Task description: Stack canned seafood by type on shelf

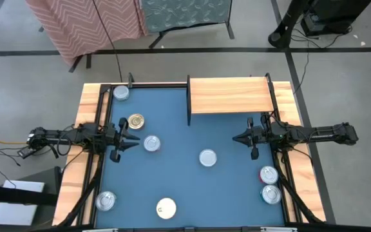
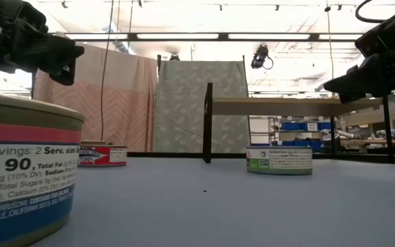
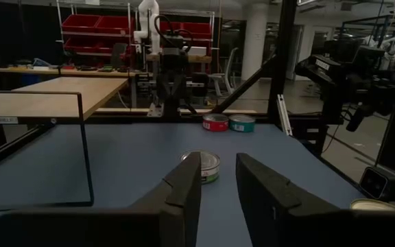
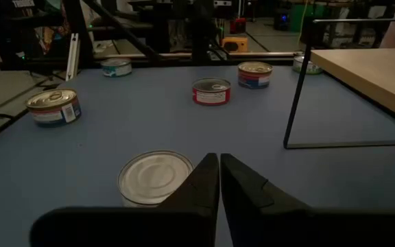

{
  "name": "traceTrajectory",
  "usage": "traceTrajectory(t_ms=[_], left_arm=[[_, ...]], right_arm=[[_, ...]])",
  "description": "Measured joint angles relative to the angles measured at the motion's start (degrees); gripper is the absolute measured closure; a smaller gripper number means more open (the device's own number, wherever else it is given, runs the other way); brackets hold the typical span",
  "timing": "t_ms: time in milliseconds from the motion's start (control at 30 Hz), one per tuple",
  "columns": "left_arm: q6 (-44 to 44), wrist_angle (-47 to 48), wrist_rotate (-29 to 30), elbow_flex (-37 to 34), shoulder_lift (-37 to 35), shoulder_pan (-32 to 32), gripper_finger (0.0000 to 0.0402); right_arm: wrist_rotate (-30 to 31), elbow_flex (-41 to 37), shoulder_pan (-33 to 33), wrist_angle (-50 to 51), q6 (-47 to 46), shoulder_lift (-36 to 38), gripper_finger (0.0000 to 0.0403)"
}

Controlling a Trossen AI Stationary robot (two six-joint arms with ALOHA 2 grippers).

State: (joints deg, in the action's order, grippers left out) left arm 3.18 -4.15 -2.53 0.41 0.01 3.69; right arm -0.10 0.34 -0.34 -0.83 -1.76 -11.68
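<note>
Eight seafood tins lie scattered on the blue counter (image 1: 172,177) while the light-wood shelf (image 1: 230,95) at its far edge stands bare. The left gripper (image 1: 136,137) hovers off the shelf's near-left side, jaws narrowly parted and holding nothing, between a gold-lidded tin (image 1: 136,121) and a silver tin (image 1: 151,144). The right gripper (image 1: 235,137) hangs just in front of the shelf, jaws closed and empty, near another silver-lidded tin (image 1: 208,157).
</note>
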Motion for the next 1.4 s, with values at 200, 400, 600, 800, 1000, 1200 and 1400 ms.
traceTrajectory(t_ms=[200,400,600,800,1000,1200,1400], left_arm=[[0.0,-6.0,1.1,1.5,0.3,0.0,0.0305],[-3.6,-4.1,2.2,9.4,5.8,0.0,0.0305],[-10.1,-3.1,6.4,17.1,19.3,0.0,0.0305],[-15.1,-4.2,9.9,26.3,33.4,0.0,0.0305],[-17.0,-4.8,11.2,35.3,46.4,0.0,0.0305],[-23.8,-9.8,12.2,41.5,57.8,0.0,0.0305],[-31.3,-9.3,12.9,46.2,66.6,0.0,0.0305]], right_arm=[[0.0,0.0,0.0,0.0,0.0,0.0,0.0373],[0.0,0.0,0.0,-0.2,0.0,0.0,0.0373],[0.0,0.0,0.0,-0.4,0.0,0.0,0.0373],[0.0,0.0,0.0,-0.4,0.0,0.0,0.0373],[0.0,0.0,0.0,-0.4,0.3,0.0,0.0373],[0.0,0.0,0.0,-1.6,-0.4,0.0,0.0373],[-0.6,0.0,0.0,-7.2,-6.0,0.0,0.0373]])
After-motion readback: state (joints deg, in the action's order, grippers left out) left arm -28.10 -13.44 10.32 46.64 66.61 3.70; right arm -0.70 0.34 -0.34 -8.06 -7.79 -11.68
